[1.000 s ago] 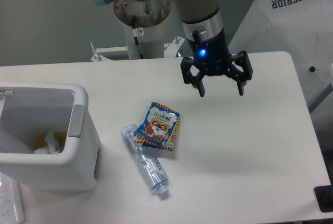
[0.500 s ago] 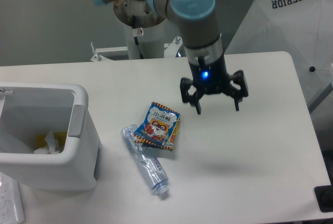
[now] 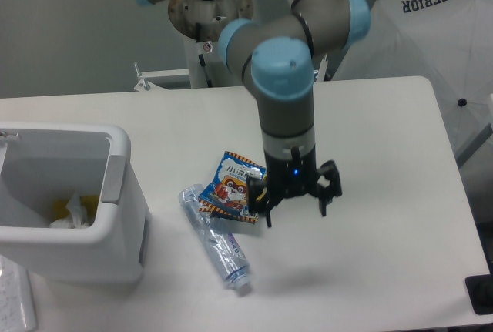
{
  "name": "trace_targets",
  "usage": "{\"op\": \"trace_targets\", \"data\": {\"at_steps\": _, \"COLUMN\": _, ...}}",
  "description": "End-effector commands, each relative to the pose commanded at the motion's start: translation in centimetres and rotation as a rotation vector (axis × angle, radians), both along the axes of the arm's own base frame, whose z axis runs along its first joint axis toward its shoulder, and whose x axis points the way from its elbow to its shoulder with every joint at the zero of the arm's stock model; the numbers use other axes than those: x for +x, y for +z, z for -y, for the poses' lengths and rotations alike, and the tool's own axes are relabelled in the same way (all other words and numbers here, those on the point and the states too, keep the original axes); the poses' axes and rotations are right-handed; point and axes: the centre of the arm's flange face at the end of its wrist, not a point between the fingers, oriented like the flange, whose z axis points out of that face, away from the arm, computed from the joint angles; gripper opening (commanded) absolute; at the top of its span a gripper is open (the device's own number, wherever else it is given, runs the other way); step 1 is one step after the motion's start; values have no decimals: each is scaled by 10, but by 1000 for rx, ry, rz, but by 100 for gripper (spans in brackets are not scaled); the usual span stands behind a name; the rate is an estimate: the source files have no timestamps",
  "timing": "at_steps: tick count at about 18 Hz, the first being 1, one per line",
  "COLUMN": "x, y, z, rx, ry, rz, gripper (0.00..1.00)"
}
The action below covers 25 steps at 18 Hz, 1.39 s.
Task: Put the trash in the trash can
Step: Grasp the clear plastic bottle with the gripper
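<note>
1. A white table (image 3: 385, 139) fills most of the view, with rounded corners on its right side.
2. A white crumpled tissue (image 3: 72, 212) lies beside a yellow scrap (image 3: 55, 209).
3. At the upper right stands a white panel (image 3: 431, 31) printed with the word SUPERIOR.
4. A small black object (image 3: 481, 293) sits at the lower right edge, cut off by the frame.
5. A grey wall (image 3: 69, 31) runs behind.

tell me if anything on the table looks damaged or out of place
The plastic bottle is whole and lies on its side, with the blue snack packet overlapping its upper end. Both sit loose on the table beside the trash can, not in it.
</note>
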Motion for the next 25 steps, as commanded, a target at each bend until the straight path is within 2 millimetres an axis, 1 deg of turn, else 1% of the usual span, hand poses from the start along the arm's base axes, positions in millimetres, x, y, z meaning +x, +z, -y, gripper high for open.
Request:
{"op": "trace_targets", "data": {"at_steps": 1, "x": -6, "y": -4, "z": -5, "rx": 11, "ry": 27, "rz": 2, "gripper": 100}}
{"op": "trace_targets", "data": {"at_steps": 2, "x": -5, "y": -8, "z": -10, "rx": 17, "ry": 42, "rz": 7, "gripper": 100}}
{"op": "trace_targets", "data": {"at_steps": 3, "x": 2, "y": -8, "z": -18, "rx": 27, "ry": 30, "rz": -5, "gripper": 100}}
{"op": "trace_targets", "data": {"at_steps": 4, "x": 2, "y": -11, "z": -19, "rx": 33, "ry": 32, "rz": -9, "gripper": 100}}
{"op": "trace_targets", "data": {"at_steps": 5, "x": 8, "y": -20, "z": -26, "rx": 31, "ry": 37, "rz": 5, "gripper": 100}}
{"op": "trace_targets", "data": {"at_steps": 7, "x": 14, "y": -46, "z": -44, "rx": 41, "ry": 59, "rz": 18, "gripper": 100}}
{"op": "trace_targets", "data": {"at_steps": 8, "x": 15, "y": -55, "z": -49, "rx": 35, "ry": 62, "rz": 28, "gripper": 100}}
{"op": "trace_targets", "data": {"at_steps": 10, "x": 19, "y": -63, "z": -53, "rx": 27, "ry": 56, "rz": 36, "gripper": 100}}
{"op": "trace_targets", "data": {"at_steps": 12, "x": 24, "y": -78, "z": -60, "rx": 12, "ry": 46, "rz": 49, "gripper": 100}}
{"op": "trace_targets", "data": {"at_steps": 14, "x": 26, "y": -90, "z": -63, "rx": 0, "ry": 46, "rz": 60, "gripper": 100}}
{"op": "trace_targets", "data": {"at_steps": 15, "x": 31, "y": -93, "z": -66, "rx": 1, "ry": 55, "rz": 65, "gripper": 100}}
{"op": "trace_targets", "data": {"at_steps": 17, "x": 30, "y": -101, "z": -69, "rx": 11, "ry": 82, "rz": 69, "gripper": 100}}
{"op": "trace_targets", "data": {"at_steps": 20, "x": 30, "y": -108, "z": -69, "rx": 5, "ry": 100, "rz": 77, "gripper": 100}}
{"op": "trace_targets", "data": {"at_steps": 22, "x": 28, "y": -119, "z": -71, "rx": -5, "ry": 111, "rz": 88, "gripper": 100}}
{"op": "trace_targets", "data": {"at_steps": 25, "x": 27, "y": -127, "z": -73, "rx": -25, "ry": 114, "rz": 75, "gripper": 100}}
